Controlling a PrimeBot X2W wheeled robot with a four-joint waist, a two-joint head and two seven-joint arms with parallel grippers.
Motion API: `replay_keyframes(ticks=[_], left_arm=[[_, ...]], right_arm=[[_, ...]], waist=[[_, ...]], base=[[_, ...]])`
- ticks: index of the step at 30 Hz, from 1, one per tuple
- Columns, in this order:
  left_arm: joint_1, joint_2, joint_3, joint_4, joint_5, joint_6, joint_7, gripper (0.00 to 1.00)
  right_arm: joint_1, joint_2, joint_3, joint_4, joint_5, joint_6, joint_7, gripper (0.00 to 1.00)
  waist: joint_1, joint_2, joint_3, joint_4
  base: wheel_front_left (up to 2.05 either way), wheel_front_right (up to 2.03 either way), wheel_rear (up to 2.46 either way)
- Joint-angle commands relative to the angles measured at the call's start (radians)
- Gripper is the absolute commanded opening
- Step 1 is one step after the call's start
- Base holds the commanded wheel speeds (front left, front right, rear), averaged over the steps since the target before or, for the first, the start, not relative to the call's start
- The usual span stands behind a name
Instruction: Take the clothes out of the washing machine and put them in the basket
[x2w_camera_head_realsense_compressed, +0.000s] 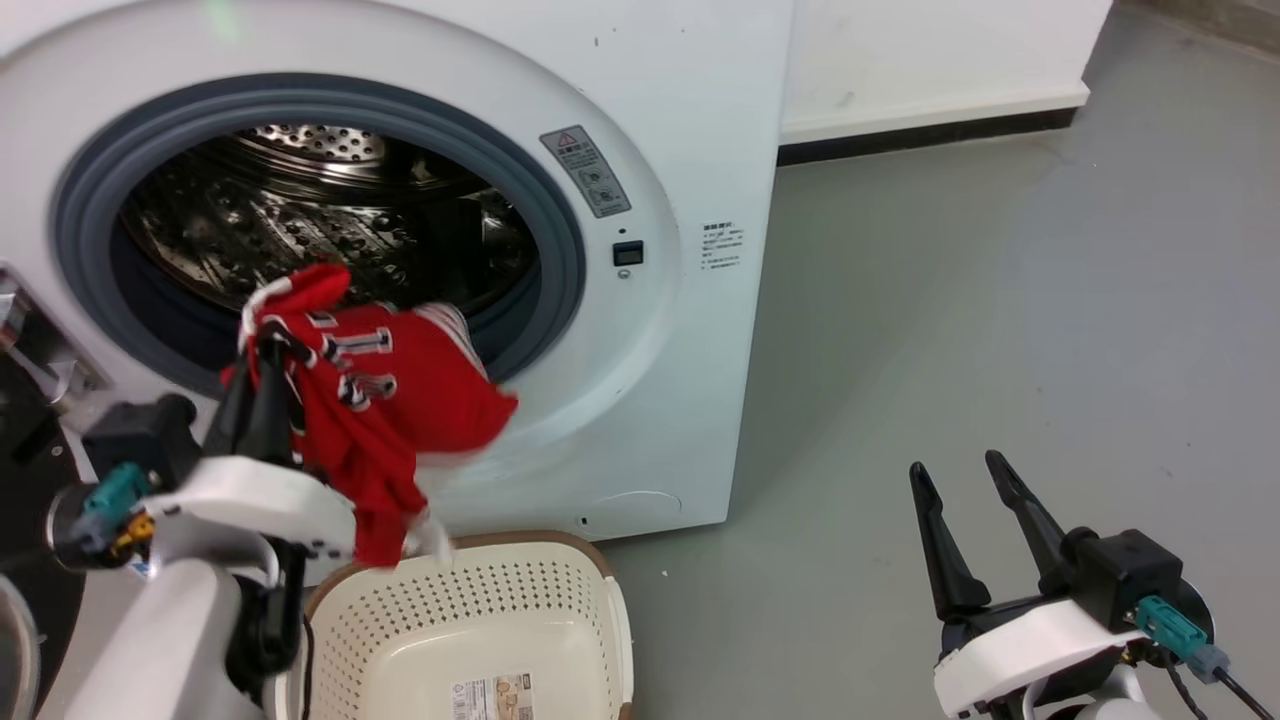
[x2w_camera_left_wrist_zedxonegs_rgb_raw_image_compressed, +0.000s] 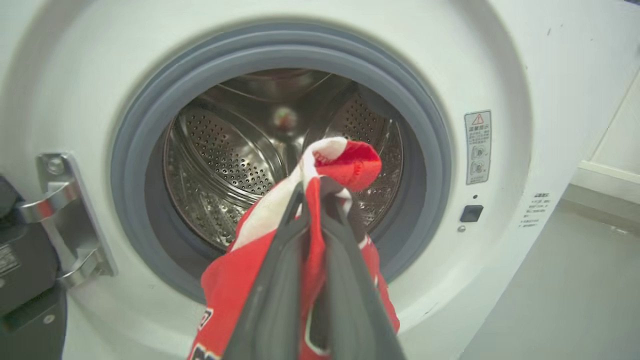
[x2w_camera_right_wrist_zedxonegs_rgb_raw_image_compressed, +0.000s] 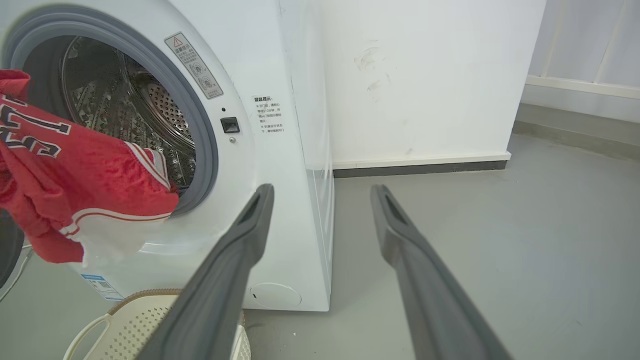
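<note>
— Red jersey (x2w_camera_head_realsense_compressed: 400, 400) fabric is hanging in front of the porthole (x2w_camera_head_realsense_compressed: 560, 230) of the washing machine (x2w_camera_head_realsense_compressed: 680, 120), isn't it?

— Yes, it is dangling just outside the porthole's lower half, clear of the steel drum (x2w_camera_head_realsense_compressed: 300, 220).

— And what is holding it?

— The left gripper (x2w_camera_left_wrist_zedxonegs_rgb_raw_image_compressed: 316, 195) is pinching it. Its two dark fingers are pressing together on a fold near the top of the jersey. A red-and-white bunch is poking up past the fingertips, and the rest is draping down on both sides of the jaws.

— Is the lettering showing?

— White-and-black characters are facing out, on the part falling to the right of the fingers.

— Where is the basket (x2w_camera_head_realsense_compressed: 480, 600) sitting?

— It is standing on the floor straight below the porthole, against the machine's front. The jersey's lowest white edge is hanging at the brown rim; whether it is touching, I cannot tell.

— And the other arm?

— The right gripper (x2w_camera_head_realsense_compressed: 957, 465) is hovering well to the right of the porthole, over grey floor (x2w_camera_head_realsense_compressed: 1000, 300), its jaws spread wide and holding nothing.
</note>
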Motion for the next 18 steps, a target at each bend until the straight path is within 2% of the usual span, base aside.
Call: replay_keyframes(ticks=[1,7,12,18], left_arm=[[0.039,-0.005,-0.004,-0.045,0.002,0.015,-0.001,0.00],[0.186,-0.009,-0.025,-0.239,0.020,0.083,0.014,0.00],[0.293,-0.016,-0.048,-0.339,0.014,0.129,0.050,0.00],[0.352,-0.045,-0.063,-0.294,-0.015,0.121,0.039,0.00]], right_arm=[[0.013,0.002,-0.003,-0.008,-0.001,-0.001,0.005,1.00],[0.028,0.002,0.000,-0.023,-0.010,-0.001,0.021,1.00],[0.027,0.002,0.005,-0.041,-0.014,-0.001,0.030,1.00],[0.003,0.002,0.009,-0.054,-0.016,-0.001,0.038,1.00]], waist=[[0.0001,0.0000,-0.015,0.016],[0.0001,0.0000,-0.025,0.035],[0.0001,0.0000,-0.010,0.041],[0.0001,0.0000,0.043,0.036]], base=[[0.00,0.00,0.00],[0.00,0.00,0.00],[0.00,0.00,0.00],[0.00,0.00,0.00]])
